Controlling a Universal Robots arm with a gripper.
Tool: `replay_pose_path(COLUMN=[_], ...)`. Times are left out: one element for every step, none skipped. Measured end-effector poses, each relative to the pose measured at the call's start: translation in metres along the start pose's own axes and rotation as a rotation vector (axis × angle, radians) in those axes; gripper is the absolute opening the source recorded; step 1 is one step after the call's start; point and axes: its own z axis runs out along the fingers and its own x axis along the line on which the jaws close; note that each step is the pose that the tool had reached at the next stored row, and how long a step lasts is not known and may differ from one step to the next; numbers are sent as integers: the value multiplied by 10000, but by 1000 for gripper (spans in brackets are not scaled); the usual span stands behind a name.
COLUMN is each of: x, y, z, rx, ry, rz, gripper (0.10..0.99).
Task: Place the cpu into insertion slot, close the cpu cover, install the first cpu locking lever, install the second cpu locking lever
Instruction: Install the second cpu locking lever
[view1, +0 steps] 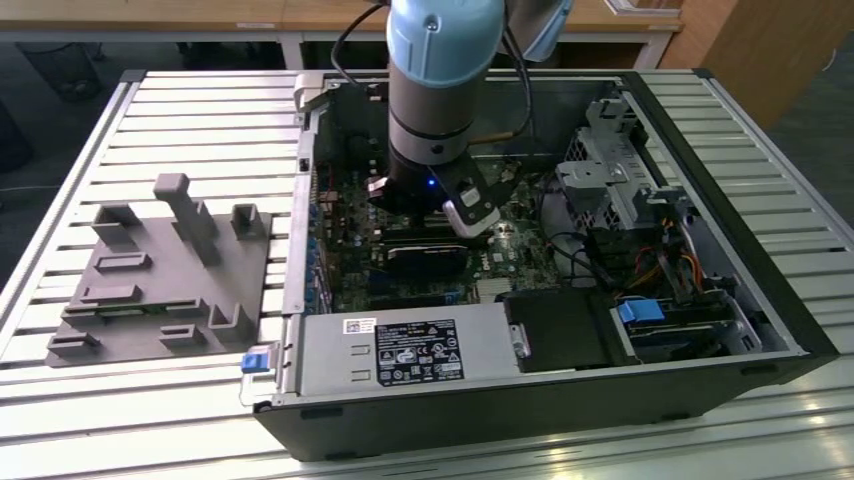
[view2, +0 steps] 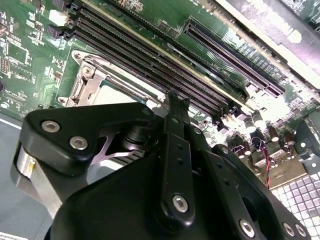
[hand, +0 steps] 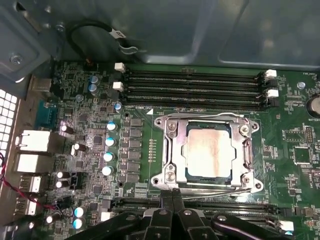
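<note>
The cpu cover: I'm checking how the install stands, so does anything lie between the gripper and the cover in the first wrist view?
Nothing visible does. In the first wrist view the cpu cover lies flat around the cpu, and the gripper sits right at the cover's near edge with only bare metal frame between them. The memory slots lie on both the far and near sides.

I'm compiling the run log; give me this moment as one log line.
cpu: seated in insertion slot | cpu cover: closed over it | gripper: shut, empty, at socket edge
</note>
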Motion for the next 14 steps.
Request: replay_pose_path(x=[0, 0, 0, 0, 0, 0, 0, 0, 0, 0, 0, 0, 1, 1], y=[0, -1, -1, -1, -1, -1, -2, -2, -2, -2, -3, -3, -4, -5], z=[1, 1, 2, 2, 3, 3, 4, 5, 6, 7, 8, 9, 11, 13], rx=[-8, -16, -21, -27, -34, -40, -45, -49, -53, -56, -58, -60, -63, -73], ry=[0, 0, 0, 0, 0, -1, -1, -1, -1, -1, -1, -1, -1, -1], rz=[0, 0, -1, -1, 0, 0, -1, -1, -1, -1, -1, -1, -1, -2], gripper=[106, 106, 106, 106, 106, 106, 106, 106, 106, 106, 106, 106, 106, 106])
